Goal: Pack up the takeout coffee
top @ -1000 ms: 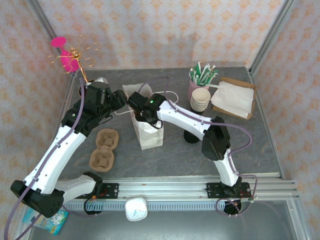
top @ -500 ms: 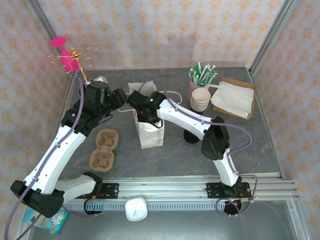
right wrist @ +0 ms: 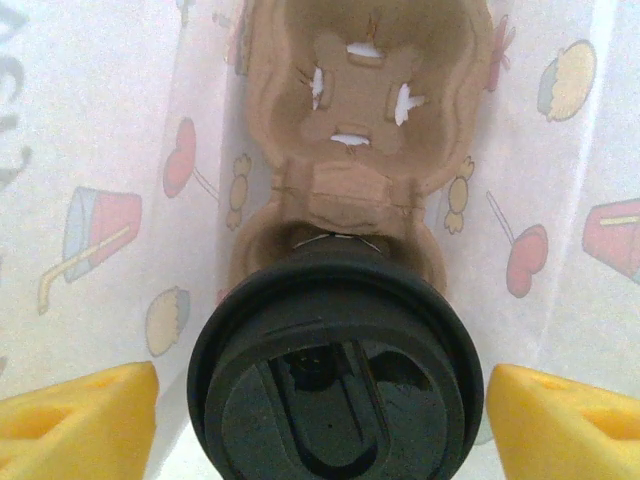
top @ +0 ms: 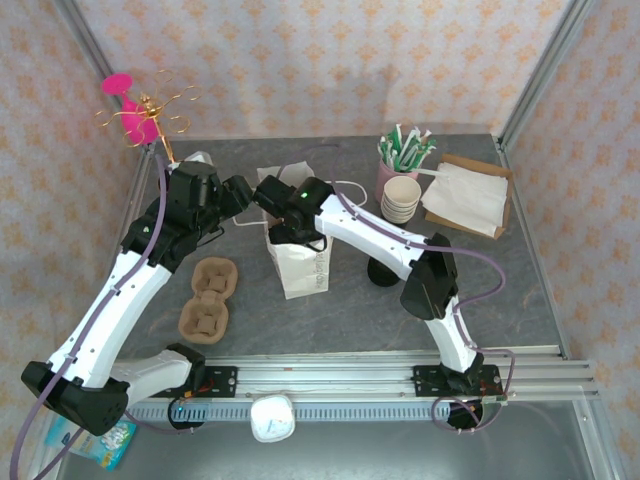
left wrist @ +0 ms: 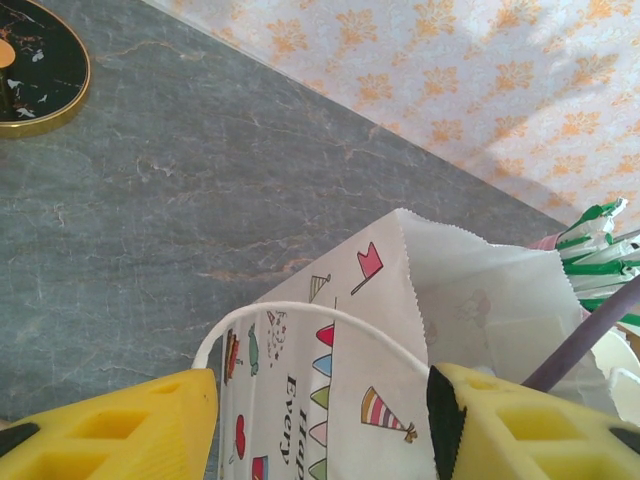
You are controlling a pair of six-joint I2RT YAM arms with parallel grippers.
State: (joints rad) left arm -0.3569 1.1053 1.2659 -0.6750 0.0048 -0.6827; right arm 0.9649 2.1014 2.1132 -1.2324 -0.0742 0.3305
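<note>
While I watch the overhead feed, the right arm's wrist sits a touch farther toward the back wall than it did a second ago, and the top of the white paper bag (top: 300, 268) has leaned with it to the right. The left arm has not shifted over the same stretch. Through the right wrist camera I look straight down into the bag. The coffee cup (right wrist: 330, 380), with its black lid on, stands upright in the near pocket of a brown cardboard carrier (right wrist: 365, 120) at the bottom. The far pocket of that carrier is bare. The right gripper (right wrist: 322, 405) is spread, and a strip of bag shows between each yellow finger and the lid, so neither finger touches the cup. On the left wrist camera, the left gripper (left wrist: 325, 405) straddles the bag's printed rim and its thin white handle loop (left wrist: 300, 320). Its fingers stand partway apart, and I cannot tell whether they pinch the paper or only bracket it. On the grey table (top: 480, 280), a second carrier (top: 207, 298) lies just left of the bag, as it did a second ago.
</note>
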